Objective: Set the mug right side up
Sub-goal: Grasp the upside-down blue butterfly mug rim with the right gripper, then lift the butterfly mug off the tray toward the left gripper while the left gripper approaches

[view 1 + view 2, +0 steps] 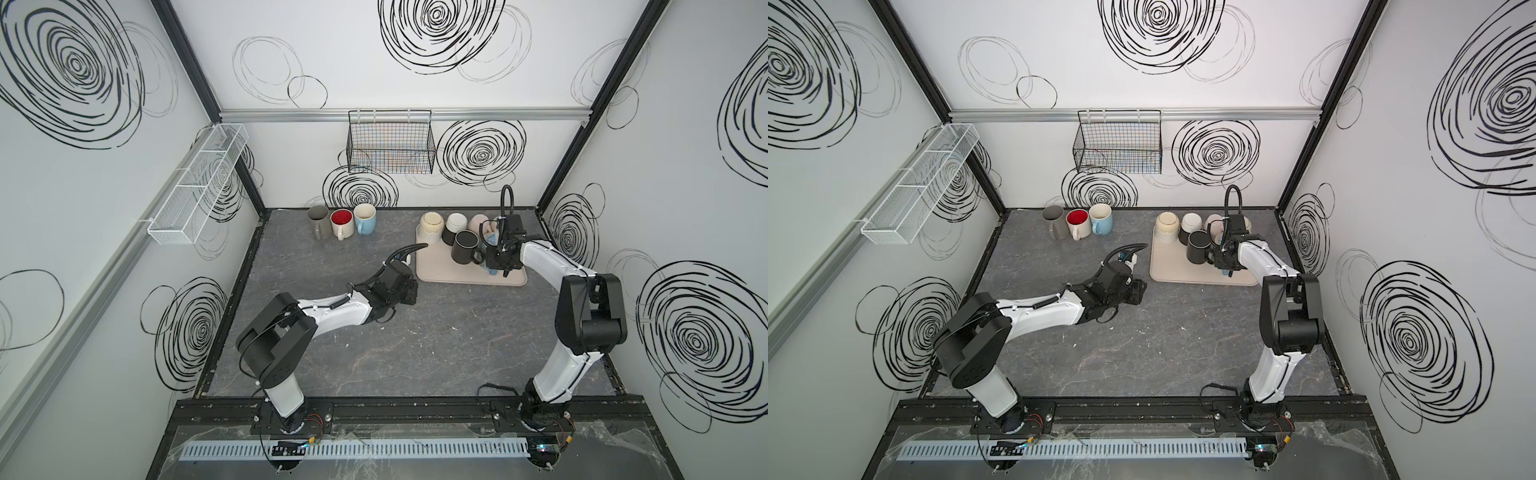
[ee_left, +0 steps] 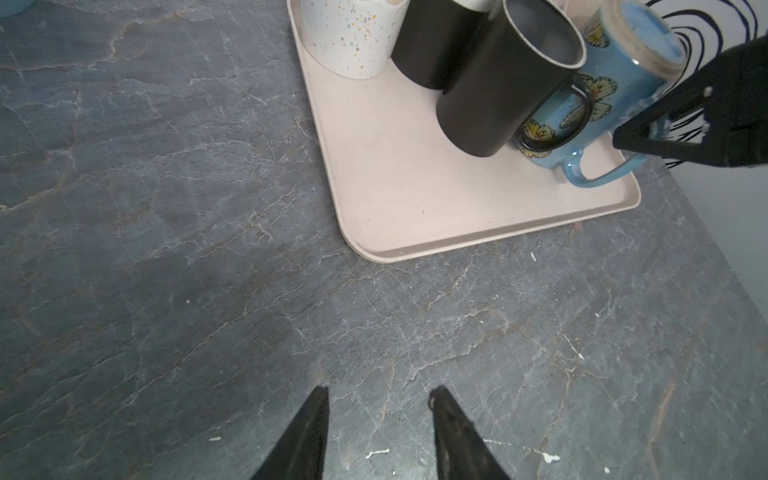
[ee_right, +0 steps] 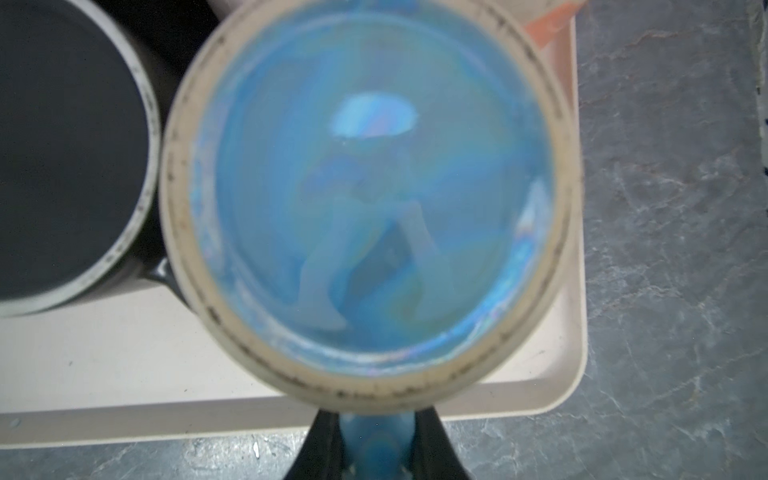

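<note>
Though blurred, underside of blue mug (image 3: pixel 374 187)

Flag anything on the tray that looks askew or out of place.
The blue butterfly mug on the tray is base-up and looks tilted, crowded right beside the black mug. The right gripper is closed on its handle. Nothing looks spilled or broken.

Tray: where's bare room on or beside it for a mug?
Free: the tray's near strip, between the black mug and its front rim, and the tabletop between tray and left gripper. Crowded: its far half, where speckled mug, black mug and blue mug bunch.
</note>
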Controlling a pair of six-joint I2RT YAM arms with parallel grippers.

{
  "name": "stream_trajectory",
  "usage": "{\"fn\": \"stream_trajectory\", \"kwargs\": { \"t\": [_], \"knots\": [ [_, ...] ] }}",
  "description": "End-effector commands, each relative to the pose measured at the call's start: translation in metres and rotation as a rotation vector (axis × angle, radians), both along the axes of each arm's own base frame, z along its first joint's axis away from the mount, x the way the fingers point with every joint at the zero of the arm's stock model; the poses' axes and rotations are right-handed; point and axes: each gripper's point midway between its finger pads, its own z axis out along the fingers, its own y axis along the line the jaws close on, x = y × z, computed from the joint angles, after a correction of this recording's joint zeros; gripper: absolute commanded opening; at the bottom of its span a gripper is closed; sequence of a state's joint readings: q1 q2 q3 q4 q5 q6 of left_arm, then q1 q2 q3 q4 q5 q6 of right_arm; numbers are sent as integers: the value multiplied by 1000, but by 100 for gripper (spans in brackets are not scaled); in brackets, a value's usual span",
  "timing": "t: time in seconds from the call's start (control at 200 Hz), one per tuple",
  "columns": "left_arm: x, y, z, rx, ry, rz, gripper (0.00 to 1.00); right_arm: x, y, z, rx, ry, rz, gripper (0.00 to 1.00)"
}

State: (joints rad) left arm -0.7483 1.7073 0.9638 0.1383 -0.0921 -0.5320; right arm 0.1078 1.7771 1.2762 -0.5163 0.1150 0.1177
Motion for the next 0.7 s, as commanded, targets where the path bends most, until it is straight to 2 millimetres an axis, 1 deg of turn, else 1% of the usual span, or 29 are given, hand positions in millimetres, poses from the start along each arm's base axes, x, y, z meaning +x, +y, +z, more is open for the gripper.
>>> {"fn": "stream_trajectory", "kwargs": {
  "t": [0.0, 0.225, 0.35, 0.48, 0.695],
  "knots": [
    [6, -11, 11, -33, -34, -17, 44, -8, 1, 27, -14, -61, 16, 0],
    [5, -9, 14, -37, -42, -18, 44, -27, 5, 43, 6, -108, 34, 0],
    [5, -10, 15, -43, -45, -21, 44, -32, 11, 53, 21, -149, 63, 0],
    [5, -9, 16, -41, -47, -19, 44, -34, 26, 62, 47, -187, 113, 0],
    [2, -4, 16, -40, -50, -10, 44, -36, 59, 73, 74, -215, 196, 0]
  ]
}}
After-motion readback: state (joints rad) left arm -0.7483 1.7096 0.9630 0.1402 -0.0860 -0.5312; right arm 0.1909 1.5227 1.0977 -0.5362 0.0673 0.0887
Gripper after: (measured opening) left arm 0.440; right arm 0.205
